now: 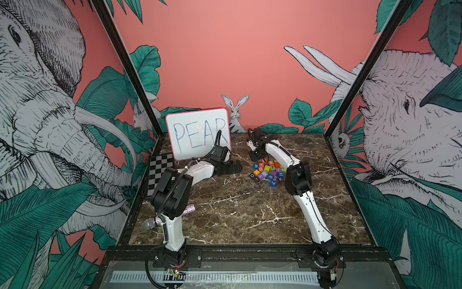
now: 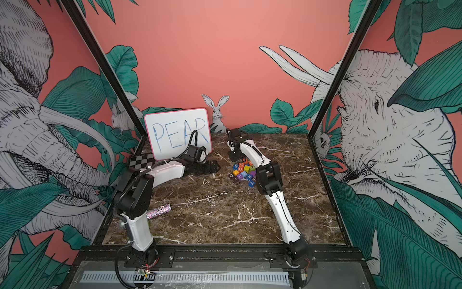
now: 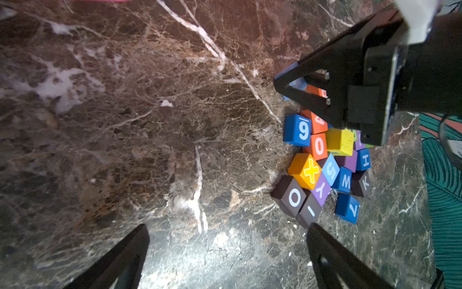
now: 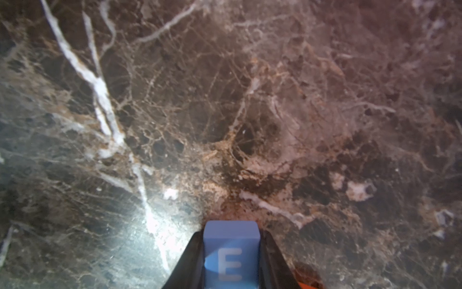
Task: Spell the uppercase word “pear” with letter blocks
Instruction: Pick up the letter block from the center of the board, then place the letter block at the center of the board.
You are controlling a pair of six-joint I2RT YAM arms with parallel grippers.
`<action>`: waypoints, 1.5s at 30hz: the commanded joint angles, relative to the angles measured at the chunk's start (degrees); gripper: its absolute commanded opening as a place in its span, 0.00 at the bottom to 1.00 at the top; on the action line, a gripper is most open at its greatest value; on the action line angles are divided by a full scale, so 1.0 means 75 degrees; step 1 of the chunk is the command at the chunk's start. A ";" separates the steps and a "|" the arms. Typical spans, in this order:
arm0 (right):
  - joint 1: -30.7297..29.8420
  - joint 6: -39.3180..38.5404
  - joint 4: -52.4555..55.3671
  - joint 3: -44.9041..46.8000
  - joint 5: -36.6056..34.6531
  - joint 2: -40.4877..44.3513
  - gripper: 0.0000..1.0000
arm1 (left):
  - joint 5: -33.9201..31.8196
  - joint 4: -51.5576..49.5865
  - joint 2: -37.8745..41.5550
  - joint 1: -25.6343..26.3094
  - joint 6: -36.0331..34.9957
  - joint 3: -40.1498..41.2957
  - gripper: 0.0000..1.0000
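Blue E block (image 4: 231, 250) sits pinched in the right gripper (image 4: 231, 234) (left gripper (image 3: 228, 227) gapes)

— What sort of place is this?
— A robot lab cell: arms (image 1: 312, 215) bolted to a marble table (image 1: 237, 215), black frame posts (image 1: 132, 75), printed jungle walls (image 1: 50, 112), and a calibration checkerboard (image 1: 161, 172).

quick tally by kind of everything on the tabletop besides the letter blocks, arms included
robot arms: 2
whiteboard: 1
checkerboard card: 1
microphone: 1
total: 5
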State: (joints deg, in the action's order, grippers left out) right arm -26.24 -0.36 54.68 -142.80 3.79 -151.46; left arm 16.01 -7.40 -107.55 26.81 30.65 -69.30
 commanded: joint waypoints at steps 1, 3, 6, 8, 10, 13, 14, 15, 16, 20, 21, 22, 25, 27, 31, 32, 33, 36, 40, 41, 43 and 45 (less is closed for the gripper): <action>-0.0169 0.0429 0.0130 -0.0292 -0.0336 0.0459 0.22 | -0.0022 -0.0067 0.0610 -0.0081 0.0140 0.0165 0.99; -0.0213 0.0622 0.0075 -0.0313 -0.0424 0.0518 0.22 | -0.0025 -0.0034 0.0705 -0.0139 0.0169 0.0279 0.99; -0.0296 0.1175 -0.0032 -0.0313 -0.0628 0.0651 0.21 | -0.0004 -0.0026 0.0850 -0.0260 0.0245 0.0450 0.99; -0.0404 0.1639 -0.0101 -0.0252 -0.0829 0.0765 0.21 | 0.0022 -0.0001 0.0966 -0.0369 0.0304 0.0568 0.99; -0.0556 0.1991 -0.0197 -0.0119 -0.1013 0.0911 0.22 | 0.0022 0.0002 0.1113 -0.0471 0.0319 0.0698 0.99; -0.0787 0.2408 -0.0453 0.0234 -0.1260 0.1125 0.22 | 0.0036 -0.0032 0.1355 -0.0651 0.0313 0.0924 0.99; -0.0828 0.2545 -0.0534 0.0324 -0.1269 0.1178 0.22 | 0.0039 -0.0033 0.1437 -0.0704 0.0317 0.1023 0.99; -0.0875 0.2702 -0.0616 0.0439 -0.1237 0.1227 0.23 | 0.0041 -0.0033 0.1532 -0.0774 0.0329 0.1128 0.99; -0.0924 0.2878 -0.0693 0.0535 -0.1203 0.1273 0.22 | 0.0045 -0.0035 0.1628 -0.0845 0.0342 0.1230 0.99; -0.1190 0.3202 -0.0992 0.0739 -0.0995 0.1294 0.22 | 0.0012 -0.0111 0.1947 -0.1028 0.0354 0.1555 0.99; -0.1259 0.3257 -0.0987 0.0675 -0.0993 0.1252 0.22 | 0.0021 -0.0187 0.2014 -0.1068 0.0343 0.1608 0.99; -0.1335 0.3324 -0.0969 0.0598 -0.0987 0.1192 0.22 | 0.0017 -0.0270 0.2083 -0.1096 0.0342 0.1671 0.99; -0.1532 0.3575 -0.0994 0.0361 -0.0868 0.1027 0.21 | 0.0028 -0.0229 0.2270 -0.1236 0.0387 0.1950 0.99; -0.1649 0.3757 -0.1052 0.0220 -0.0759 0.0941 0.21 | 0.0118 -0.0151 0.2378 -0.1373 0.0447 0.2129 0.99; -0.1785 0.4033 -0.1322 0.0197 -0.0609 0.0884 0.20 | 0.0298 -0.0191 0.2490 -0.1629 0.0414 0.2332 0.99; -0.1801 0.4098 -0.1368 0.0191 -0.0611 0.0889 0.20 | 0.0341 -0.0185 0.2520 -0.1690 0.0408 0.2369 0.99; -0.1832 0.4169 -0.1426 0.0189 -0.0611 0.0882 0.20 | 0.0382 -0.0185 0.2558 -0.1758 0.0423 0.2423 0.99; -0.1936 0.4346 -0.1600 0.0218 -0.0576 0.0869 0.20 | 0.0443 -0.0142 0.2664 -0.1929 0.0433 0.2555 0.99; -0.2078 0.4471 -0.1791 0.0267 -0.0565 0.0803 0.20 | 0.0526 -0.0127 0.2755 -0.2117 0.0425 0.2687 0.99; -0.2103 0.4509 -0.1833 0.0278 -0.0576 0.0788 0.20 | 0.0536 -0.0136 0.2778 -0.2143 0.0408 0.2711 0.99; -0.2148 0.4613 -0.1902 0.0287 -0.0579 0.0766 0.19 | 0.0525 -0.0173 0.2829 -0.2179 0.0378 0.2755 0.99; -0.2154 0.4734 -0.2005 0.0345 -0.0594 0.0770 0.19 | 0.0528 -0.0189 0.2864 -0.2212 0.0355 0.2781 0.99</action>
State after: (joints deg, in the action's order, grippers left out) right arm -41.76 32.77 41.98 -139.79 -0.36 -144.31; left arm 19.46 -7.84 -88.31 10.76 33.26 -49.47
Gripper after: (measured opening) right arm 0.313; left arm 0.994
